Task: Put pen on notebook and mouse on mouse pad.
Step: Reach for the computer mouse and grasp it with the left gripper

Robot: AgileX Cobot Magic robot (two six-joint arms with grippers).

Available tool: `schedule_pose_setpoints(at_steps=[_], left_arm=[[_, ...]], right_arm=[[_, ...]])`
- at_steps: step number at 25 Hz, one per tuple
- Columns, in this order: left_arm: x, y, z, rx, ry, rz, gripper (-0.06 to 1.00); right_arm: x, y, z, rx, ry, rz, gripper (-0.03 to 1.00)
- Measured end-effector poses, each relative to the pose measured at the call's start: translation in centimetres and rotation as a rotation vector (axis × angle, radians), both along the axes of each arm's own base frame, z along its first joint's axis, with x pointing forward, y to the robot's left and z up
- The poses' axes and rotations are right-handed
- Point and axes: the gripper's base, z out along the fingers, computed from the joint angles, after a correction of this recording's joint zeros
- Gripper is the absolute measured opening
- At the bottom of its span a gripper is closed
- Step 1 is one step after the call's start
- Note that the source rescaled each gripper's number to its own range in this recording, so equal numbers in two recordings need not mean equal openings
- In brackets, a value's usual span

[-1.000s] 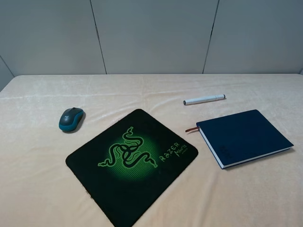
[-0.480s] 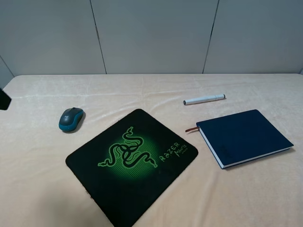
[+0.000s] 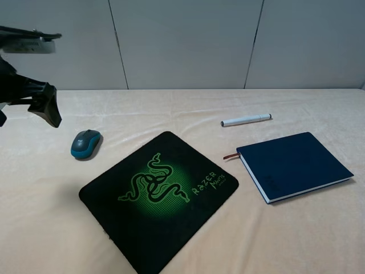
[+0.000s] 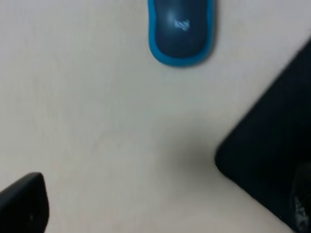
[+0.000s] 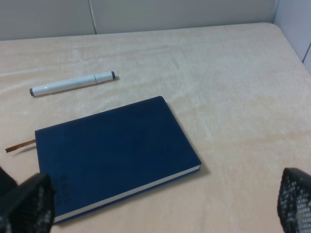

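While the left end effector (image 3: 25,111) hangs wide open near the mouse (image 3: 85,143), lying on the worktop (image 3: 182,108) beside the mouse pad (image 3: 159,197), and the right end effector (image 5: 160,204) gapes toward the notebook (image 5: 114,145), pen (image 5: 73,83) just beyond, an off-centre pinch could squirt the rounded mouse sideways.

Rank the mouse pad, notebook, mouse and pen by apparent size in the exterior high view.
1. mouse pad
2. notebook
3. mouse
4. pen, which is longer than the mouse but much thinner, so it covers less area
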Motion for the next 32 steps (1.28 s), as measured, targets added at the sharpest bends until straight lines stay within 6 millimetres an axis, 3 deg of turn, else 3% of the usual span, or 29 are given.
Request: schedule_pose_setpoints(at_steps=[4, 14, 25, 29, 32], left_arm=[[3.4, -0.3, -3.2, 0.012, 0.036, 0.014, 0.98], [8.6, -1.2, -8.5, 0.012, 0.079, 0.025, 0.98], [9.9, -2.4, -14.4, 0.024, 0.171, 0.008, 0.98], [10.0, -2.5, -15.1, 0.024, 0.168, 0.008, 0.97], [10.2, -2.5, -15.1, 0.021, 0.149, 0.007, 0.86]], right_arm=[[0.0, 0.0, 0.0, 0.0, 0.0, 0.0, 1.0], [0.0, 0.0, 0.0, 0.0, 0.0, 0.0, 1.0], [0.0, 0.0, 0.0, 0.0, 0.0, 0.0, 1.0], [0.0, 0.0, 0.0, 0.0, 0.0, 0.0, 1.0], [0.0, 0.0, 0.0, 0.0, 0.0, 0.0, 1.0]])
